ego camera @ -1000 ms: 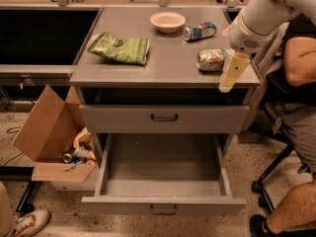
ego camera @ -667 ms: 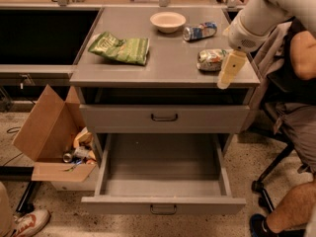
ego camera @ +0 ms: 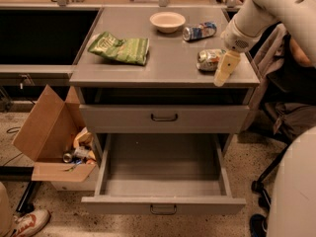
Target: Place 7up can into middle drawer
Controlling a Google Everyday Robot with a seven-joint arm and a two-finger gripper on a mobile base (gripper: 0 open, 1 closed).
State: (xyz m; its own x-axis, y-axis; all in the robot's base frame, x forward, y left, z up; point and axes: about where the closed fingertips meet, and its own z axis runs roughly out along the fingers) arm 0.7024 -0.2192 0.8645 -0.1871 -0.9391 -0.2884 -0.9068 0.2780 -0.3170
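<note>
Bench (ego camera: 163, 72): grey cabinet with a flat top, centre of my view.

Arm (ego camera: 269, 6): white, reaching in from the upper right over the bench's right edge.

Middle drawer (ego camera: 163, 205): lowest one I can see, standing wide open, with a dark loop handle on its front lip.

Upper drawer front (ego camera: 123, 118): shut, matching handle.

Cardboard box (ego camera: 42, 127): on the floor left of the cabinet, flaps open, clutter inside.

Chip bag (ego camera: 120, 48): green, flat on the bench's left half.

Bowl (ego camera: 168, 21): pale, back centre.

Gripper (ego camera: 221, 75): cream-coloured, pointing down at the bench's right front edge, just right of the 7up can. I cannot tell whether it touches the can, but it is open.

7up can (ego camera: 208, 59): on its side on the bench top, near the right front corner.

Blue-and-silver can (ego camera: 199, 31): on its side, just right of the bowl.
</note>
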